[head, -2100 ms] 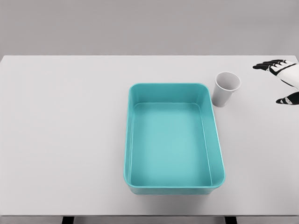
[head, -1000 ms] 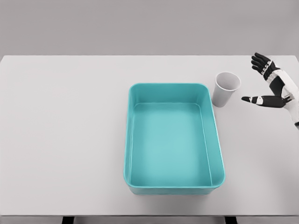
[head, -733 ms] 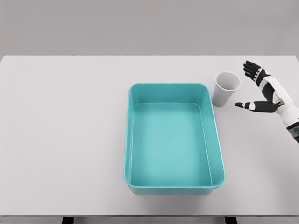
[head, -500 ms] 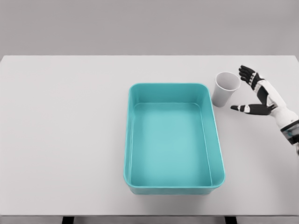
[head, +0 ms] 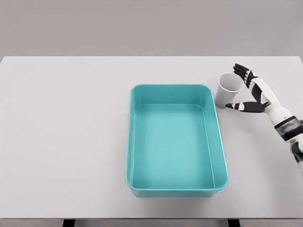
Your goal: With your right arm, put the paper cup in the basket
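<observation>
A: Where is the cup (head: 229, 90)?

B: Upright on the table (head: 66, 132), mouth up, at about two o'clock from the basket (head: 175, 140). It stands just outside the basket's far right corner, close beside the rim. Whether the two touch, I cannot tell.

A: And the basket?

B: A teal rectangular tub, middle of the table, long side running twelve to six. Only its bare floor shows inside.

A: What is the right hand (head: 252, 91) doing?

B: Its arm comes in from the right edge at about four o'clock and reaches toward ten. The hand sits at the cup's three o'clock, palm turned to the cup, spread wide and holding nothing.

A: How are the fingers placed?

B: The fingers (head: 241, 72) fan out by the cup's rim on its far right side. The thumb (head: 238, 106) points toward nine, low, near the cup's base on the near right side. So the cup sits at the mouth of the gap between thumb and fingers.

A: Is there contact?

B: I cannot tell. The fingertips are right at the rim and the thumb tip is just beside the base, but nothing is closed around the cup.

A: The left hand?

B: Out of view.
</observation>
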`<state>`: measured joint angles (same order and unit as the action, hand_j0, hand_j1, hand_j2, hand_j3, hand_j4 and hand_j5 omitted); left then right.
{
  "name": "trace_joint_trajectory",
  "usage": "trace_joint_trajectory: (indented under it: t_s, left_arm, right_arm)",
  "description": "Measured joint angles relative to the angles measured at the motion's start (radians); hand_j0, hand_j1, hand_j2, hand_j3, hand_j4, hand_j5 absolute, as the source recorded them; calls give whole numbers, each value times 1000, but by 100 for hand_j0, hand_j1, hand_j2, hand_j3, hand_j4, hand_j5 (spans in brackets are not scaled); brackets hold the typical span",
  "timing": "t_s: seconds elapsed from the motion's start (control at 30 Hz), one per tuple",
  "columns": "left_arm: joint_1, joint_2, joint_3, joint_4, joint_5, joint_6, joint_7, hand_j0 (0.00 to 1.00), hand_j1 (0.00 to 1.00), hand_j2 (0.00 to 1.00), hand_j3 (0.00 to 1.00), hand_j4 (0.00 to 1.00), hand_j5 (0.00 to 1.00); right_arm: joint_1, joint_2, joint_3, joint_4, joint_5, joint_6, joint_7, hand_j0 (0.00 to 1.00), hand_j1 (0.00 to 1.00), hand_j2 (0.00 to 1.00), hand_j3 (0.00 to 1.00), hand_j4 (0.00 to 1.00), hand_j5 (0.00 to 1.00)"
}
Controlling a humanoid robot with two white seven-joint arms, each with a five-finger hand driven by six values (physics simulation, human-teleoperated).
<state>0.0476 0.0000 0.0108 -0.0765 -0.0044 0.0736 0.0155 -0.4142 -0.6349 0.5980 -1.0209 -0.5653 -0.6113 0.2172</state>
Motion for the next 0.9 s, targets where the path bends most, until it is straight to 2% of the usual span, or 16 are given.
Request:
trace_joint_trajectory:
  t_s: [0.6, 0.7, 0.77, 0.8, 0.83, 0.9]
  left_arm:
    - [-2, 0, 0, 0, 0, 0, 0, 100, 100, 100, 100, 100, 100]
    - [0, 0, 0, 0, 0, 0, 0, 100, 100, 100, 100, 100, 100]
    - [0, 0, 0, 0, 0, 0, 0, 100, 100, 100, 100, 100, 100]
    - [-2, 0, 0, 0, 0, 0, 0, 100, 100, 100, 100, 100, 100]
    - [0, 0, 0, 0, 0, 0, 0, 100, 100, 100, 100, 100, 100]
    - [0, 0, 0, 0, 0, 0, 0, 100, 100, 100, 100, 100, 100]
  right_arm:
    - [-15, 34, 2, -3, 7, 2, -4, 100, 100, 100, 100, 100, 100]
    - [-17, 35, 2, -2, 9, 2, -3, 86, 86, 86, 86, 86, 86]
    - [-17, 34, 2, -2, 9, 2, -3, 71, 71, 71, 71, 71, 71]
    - [-15, 34, 2, -2, 10, 2, -2, 67, 67, 67, 67, 67, 67]
    - [-15, 34, 2, -1, 11, 2, -2, 57, 57, 57, 57, 57, 57]
    - [-15, 33, 2, -1, 10, 2, -3, 50, 50, 50, 50, 50, 50]
